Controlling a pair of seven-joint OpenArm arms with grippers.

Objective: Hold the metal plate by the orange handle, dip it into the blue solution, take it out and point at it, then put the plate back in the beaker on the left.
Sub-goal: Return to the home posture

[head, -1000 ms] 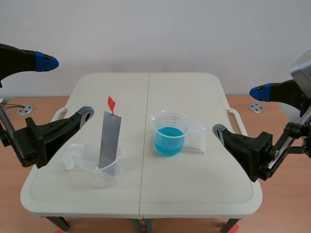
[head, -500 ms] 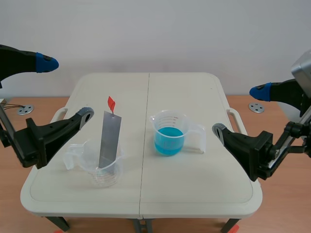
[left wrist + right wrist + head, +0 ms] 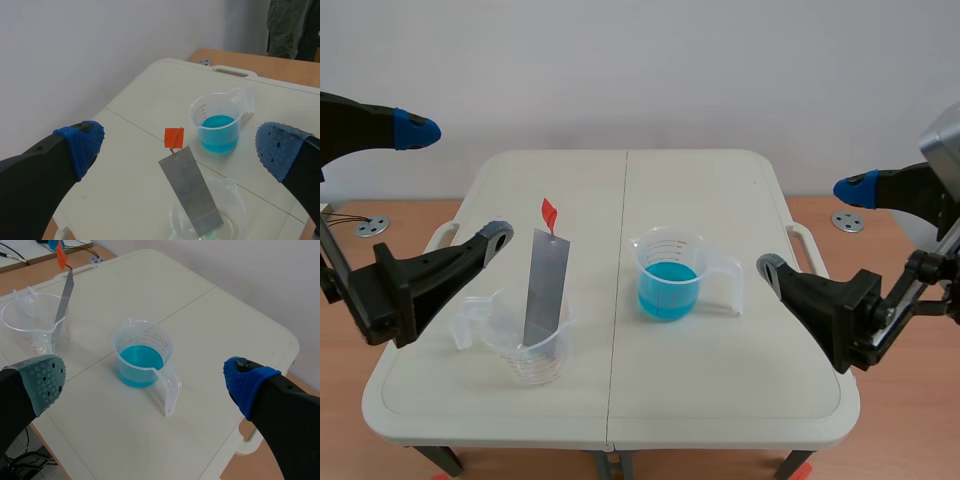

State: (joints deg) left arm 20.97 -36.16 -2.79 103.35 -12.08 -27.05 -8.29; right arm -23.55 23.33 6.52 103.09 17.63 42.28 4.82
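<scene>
A grey metal plate (image 3: 546,286) leans upright in a clear empty beaker (image 3: 526,352) on the table's left half, its orange handle (image 3: 549,212) at the top. The beaker of blue solution (image 3: 669,276) stands right of the centre seam. My left gripper (image 3: 457,180) hangs open at the table's left edge, apart from the plate. In the left wrist view the plate (image 3: 190,188) and handle (image 3: 174,137) lie ahead, between the open fingers (image 3: 80,144). My right gripper (image 3: 812,229) is open at the right edge; its wrist view shows the blue beaker (image 3: 143,358) ahead.
The white folding table (image 3: 720,390) has carry handles on both sides. Metal discs (image 3: 847,221) lie on the wooden tabletop beside it. A person's legs (image 3: 292,22) stand beyond the table in the left wrist view.
</scene>
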